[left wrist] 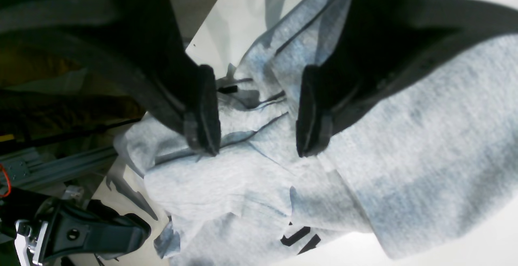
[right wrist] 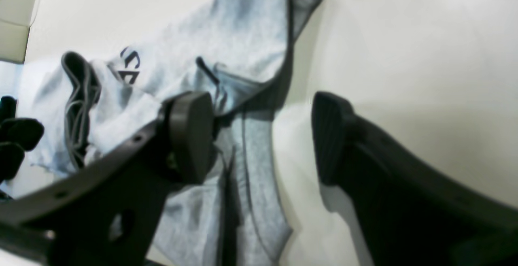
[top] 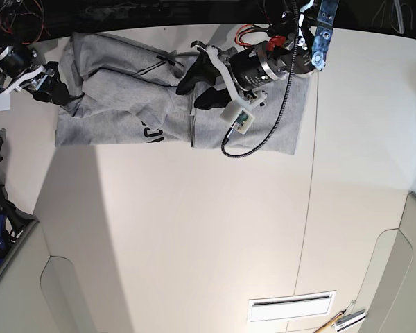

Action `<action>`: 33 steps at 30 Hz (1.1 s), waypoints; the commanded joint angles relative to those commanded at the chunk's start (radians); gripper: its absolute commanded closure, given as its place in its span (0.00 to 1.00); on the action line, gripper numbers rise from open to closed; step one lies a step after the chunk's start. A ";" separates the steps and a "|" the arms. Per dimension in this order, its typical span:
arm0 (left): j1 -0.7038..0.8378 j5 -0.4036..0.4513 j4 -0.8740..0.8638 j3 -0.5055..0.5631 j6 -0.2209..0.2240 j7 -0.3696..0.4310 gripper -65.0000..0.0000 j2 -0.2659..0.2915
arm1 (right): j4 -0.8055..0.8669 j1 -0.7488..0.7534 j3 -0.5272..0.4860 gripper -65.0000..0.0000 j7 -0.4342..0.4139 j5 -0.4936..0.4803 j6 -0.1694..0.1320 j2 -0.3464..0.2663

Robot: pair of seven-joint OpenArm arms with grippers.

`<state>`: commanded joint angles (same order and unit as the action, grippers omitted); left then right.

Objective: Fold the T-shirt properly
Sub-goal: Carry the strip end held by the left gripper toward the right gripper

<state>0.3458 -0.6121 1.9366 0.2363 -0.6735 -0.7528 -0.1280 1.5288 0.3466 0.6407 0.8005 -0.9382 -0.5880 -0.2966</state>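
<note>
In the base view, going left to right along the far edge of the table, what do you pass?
Right gripper → T-shirt with black lettering → left gripper over the shirt → bare table.

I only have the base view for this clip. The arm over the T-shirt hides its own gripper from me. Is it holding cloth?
Observer: No. In the left wrist view the left gripper is open, fingers apart over crumpled folds of the T-shirt, nothing pinched.
Operator: And the other gripper at the table edge?
Observer: The right gripper is open too; one finger is over the shirt's hem, the other over bare table.
Operator: Is the print visible anywhere up close?
Observer: Partly. Black lettering peeks out from under a fold in the left wrist view.
</note>
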 joint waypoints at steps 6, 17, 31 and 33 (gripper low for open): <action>-0.027 0.000 0.002 0.000 -0.003 -0.016 0.48 0.000 | -0.002 0.000 -0.043 0.41 0.016 -0.021 0.000 0.001; -0.033 0.005 0.055 -0.002 -0.004 -0.060 0.48 0.000 | -0.079 0.000 -0.198 0.41 0.012 -0.032 -0.011 0.047; -0.032 0.034 0.087 -0.330 -0.004 -0.078 0.48 -0.003 | -0.078 -0.019 -0.198 1.00 -0.027 0.011 -0.015 0.049; -0.030 0.032 0.087 -0.394 -0.003 -0.105 0.48 -0.008 | -0.078 -0.019 -0.195 1.00 -0.042 0.017 -0.014 0.047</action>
<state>0.3161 -0.5797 2.0239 -0.1574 -0.6769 -0.8581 -0.1360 1.4509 0.3271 0.4461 0.7586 -0.9211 -0.6025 -0.2493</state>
